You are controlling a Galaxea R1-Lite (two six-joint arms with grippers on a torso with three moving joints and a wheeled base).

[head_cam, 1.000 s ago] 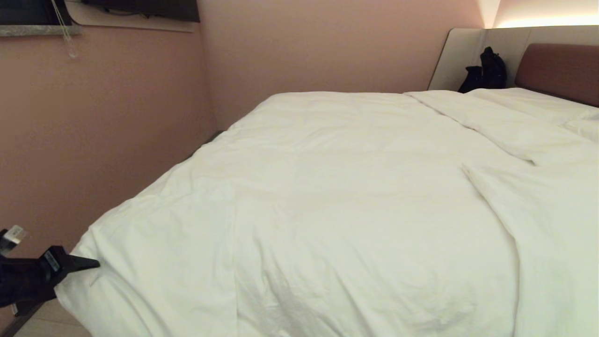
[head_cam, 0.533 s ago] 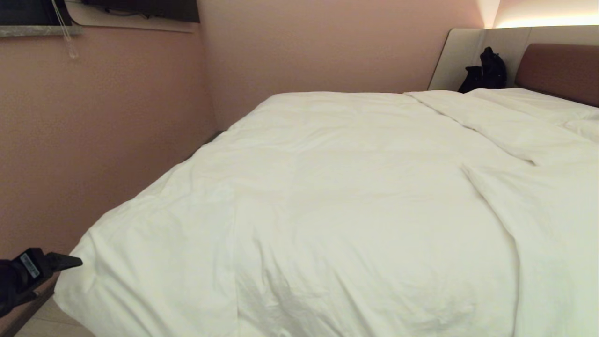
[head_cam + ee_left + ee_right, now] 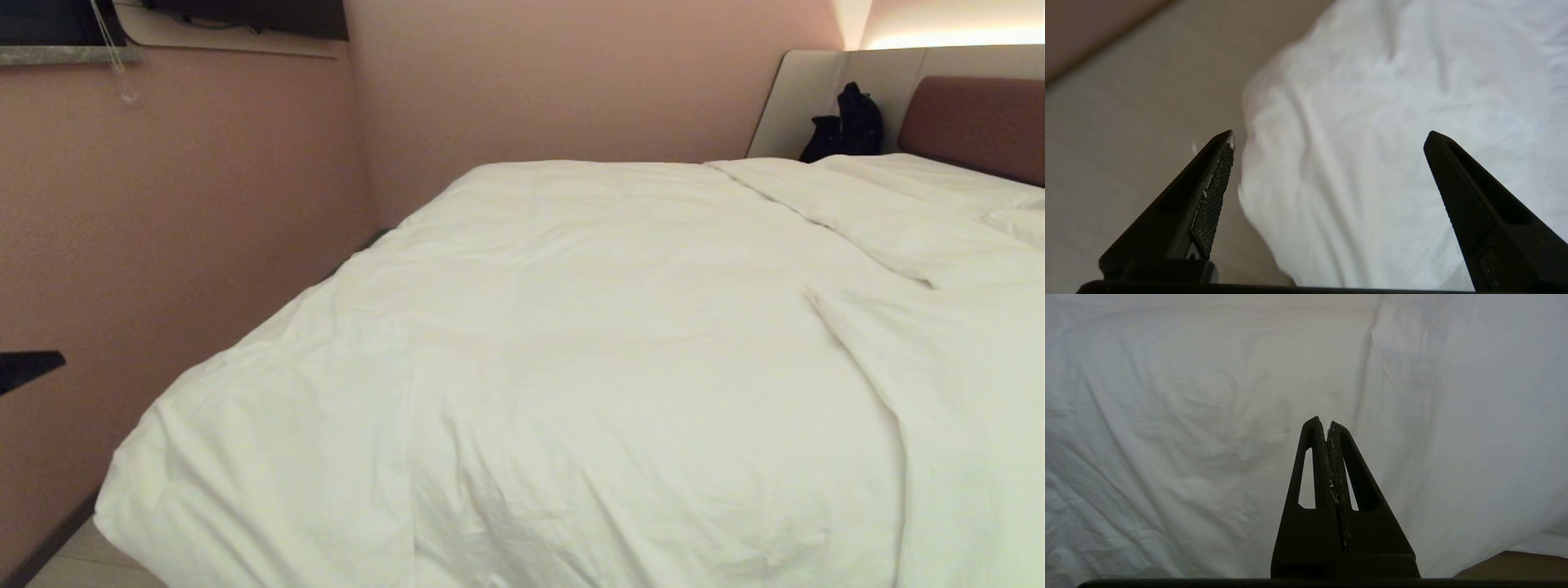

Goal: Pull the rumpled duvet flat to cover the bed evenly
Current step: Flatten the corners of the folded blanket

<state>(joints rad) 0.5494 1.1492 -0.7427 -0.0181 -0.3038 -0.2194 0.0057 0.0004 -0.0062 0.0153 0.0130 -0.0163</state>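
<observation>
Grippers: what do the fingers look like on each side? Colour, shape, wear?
Both are matte black. The left gripper has two long wedge fingers tapering to points, with cross-hatched inner pads and pale scuffing along the pad edge and tip. The right gripper has the same tapered fingers, each with a long cut-out slot, with whitish flecks along the seam where they meet. No cables or labels show.

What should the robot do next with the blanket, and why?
Probably smooth the fold on the right side. The duvet already covers the bed down to its near left corner, the left gripper hangs open and empty beside that corner, and a ridge shows there.
</observation>
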